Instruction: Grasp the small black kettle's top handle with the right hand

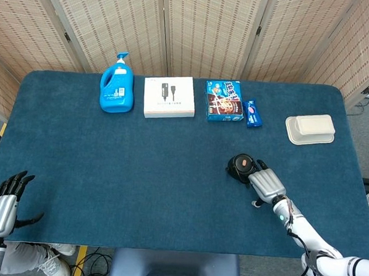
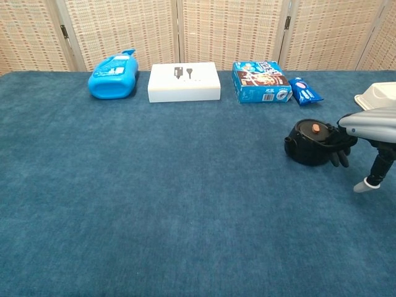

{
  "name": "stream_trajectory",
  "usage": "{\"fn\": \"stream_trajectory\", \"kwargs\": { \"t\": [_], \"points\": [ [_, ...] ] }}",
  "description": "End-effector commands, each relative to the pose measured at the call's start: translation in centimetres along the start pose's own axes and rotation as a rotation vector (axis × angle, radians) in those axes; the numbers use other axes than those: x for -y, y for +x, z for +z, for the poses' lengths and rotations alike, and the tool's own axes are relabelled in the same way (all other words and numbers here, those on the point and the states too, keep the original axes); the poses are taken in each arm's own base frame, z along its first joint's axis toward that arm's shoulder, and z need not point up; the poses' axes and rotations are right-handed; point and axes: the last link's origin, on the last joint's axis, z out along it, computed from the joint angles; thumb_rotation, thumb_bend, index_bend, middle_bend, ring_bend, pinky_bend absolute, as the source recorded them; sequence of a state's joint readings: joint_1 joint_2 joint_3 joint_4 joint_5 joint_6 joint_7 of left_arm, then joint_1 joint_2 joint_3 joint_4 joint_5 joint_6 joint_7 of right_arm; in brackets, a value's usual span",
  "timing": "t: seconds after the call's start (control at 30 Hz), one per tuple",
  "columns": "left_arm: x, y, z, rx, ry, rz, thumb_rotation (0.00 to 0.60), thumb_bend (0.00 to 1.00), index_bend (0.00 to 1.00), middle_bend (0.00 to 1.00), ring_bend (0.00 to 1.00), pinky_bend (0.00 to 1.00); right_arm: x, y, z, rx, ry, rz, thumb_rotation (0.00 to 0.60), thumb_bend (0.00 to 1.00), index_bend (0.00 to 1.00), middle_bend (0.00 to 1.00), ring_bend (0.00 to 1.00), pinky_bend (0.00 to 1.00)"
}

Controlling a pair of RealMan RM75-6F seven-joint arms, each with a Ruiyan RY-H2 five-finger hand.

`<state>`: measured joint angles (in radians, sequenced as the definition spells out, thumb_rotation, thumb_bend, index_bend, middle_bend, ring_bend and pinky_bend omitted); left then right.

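Observation:
The small black kettle (image 1: pixel 239 165) (image 2: pixel 309 142), with an orange dot on its lid, stands right of the table's middle. My right hand (image 1: pixel 267 183) (image 2: pixel 370 126) lies just to its right, back facing up. Its fingertips (image 2: pixel 339 152) bend down against the kettle's right side, by the handle. The thumb (image 2: pixel 366 182) hangs down, apart from the kettle. Nothing is plainly held. My left hand (image 1: pixel 1 205) hovers with fingers spread off the table's near left corner, seen only in the head view.
Along the far edge lie a blue detergent bottle (image 1: pixel 117 85), a white box (image 1: pixel 168 97), a blue snack box (image 1: pixel 224 100) and a small blue packet (image 1: pixel 253 113). A white lidded container (image 1: pixel 309 128) sits at the right.

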<state>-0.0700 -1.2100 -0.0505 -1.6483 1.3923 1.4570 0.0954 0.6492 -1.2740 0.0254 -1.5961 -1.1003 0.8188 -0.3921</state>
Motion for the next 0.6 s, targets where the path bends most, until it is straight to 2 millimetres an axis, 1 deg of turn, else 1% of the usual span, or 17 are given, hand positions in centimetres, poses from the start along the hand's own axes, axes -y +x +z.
{"fn": "stream_trajectory", "kwargs": {
  "t": [0.03, 0.1, 0.37, 0.5, 0.6],
  "points": [
    [0.0, 0.0, 0.0, 0.001, 0.001, 0.0, 0.6, 0.15, 0.17, 0.1, 0.11, 0.14, 0.0, 0.0, 0.1, 0.002, 0.001, -0.001, 0.6, 0.02, 0.57, 0.57, 0.46, 0.0],
    [0.1, 0.0, -0.1, 0.005, 0.002, -0.002, 0.6, 0.15, 0.17, 0.1, 0.11, 0.14, 0.1, 0.1, 0.3, 0.006, 0.006, 0.001, 0.6, 0.02, 0.61, 0.61, 0.5, 0.0],
    [0.4, 0.2, -0.4, 0.002, 0.014, -0.006, 0.6, 0.15, 0.18, 0.1, 0.11, 0.14, 0.4, 0.6, 1.1, 0.029, 0.024, 0.012, 0.6, 0.03, 0.72, 0.71, 0.6, 0.0],
    [0.4, 0.2, -0.5, 0.005, 0.015, -0.019, 0.6, 0.15, 0.18, 0.1, 0.11, 0.14, 0.5, 1.0, 1.8, 0.034, 0.037, 0.074, 0.6, 0.01, 0.77, 0.77, 0.73, 0.0],
    [0.4, 0.2, -0.5, 0.012, 0.013, -0.026, 0.6, 0.15, 0.19, 0.1, 0.11, 0.14, 0.6, 1.2, 2.3, 0.05, 0.051, 0.101, 0.6, 0.01, 0.81, 0.81, 0.77, 0.02]
  ]
}}
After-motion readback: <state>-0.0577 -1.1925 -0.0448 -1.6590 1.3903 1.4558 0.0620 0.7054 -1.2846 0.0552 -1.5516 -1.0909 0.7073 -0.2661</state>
